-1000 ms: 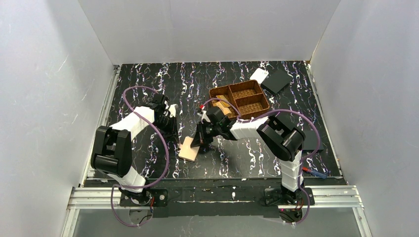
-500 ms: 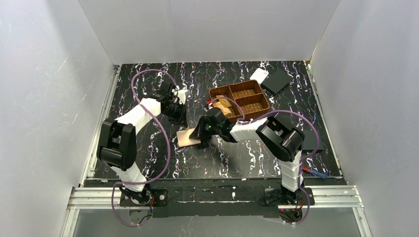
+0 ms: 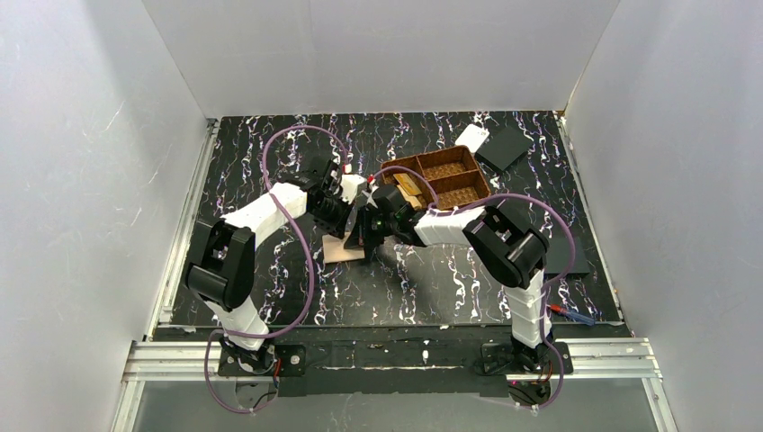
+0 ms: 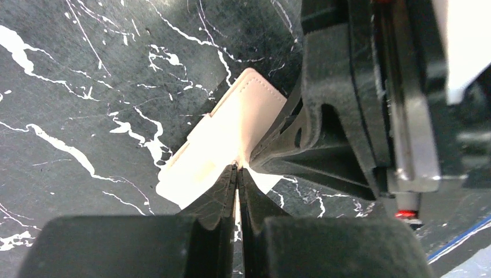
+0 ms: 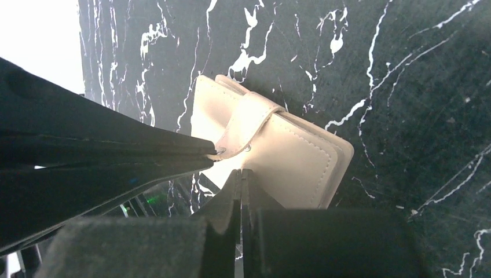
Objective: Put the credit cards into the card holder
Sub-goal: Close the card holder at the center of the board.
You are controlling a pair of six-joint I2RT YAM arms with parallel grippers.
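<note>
I see one card holder (image 5: 289,156), tan stitched leather with its strap unfastened, lying flat around the middle of the black marbled bench (image 3: 270,144). My left claw (image 4: 237,174) and right claw (image 5: 241,174) are both pinched closed, with their tips at it. One woven three-compartment basket (image 3: 486,189) holds golden credit cards (image 3: 407,187) in the compartment nearest the left edge; I can't count them.

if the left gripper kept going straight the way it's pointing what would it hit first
The card holder. The left gripper has its shut tips right at the holder's strap, apparently touching it, though depth is hard to judge.
</note>
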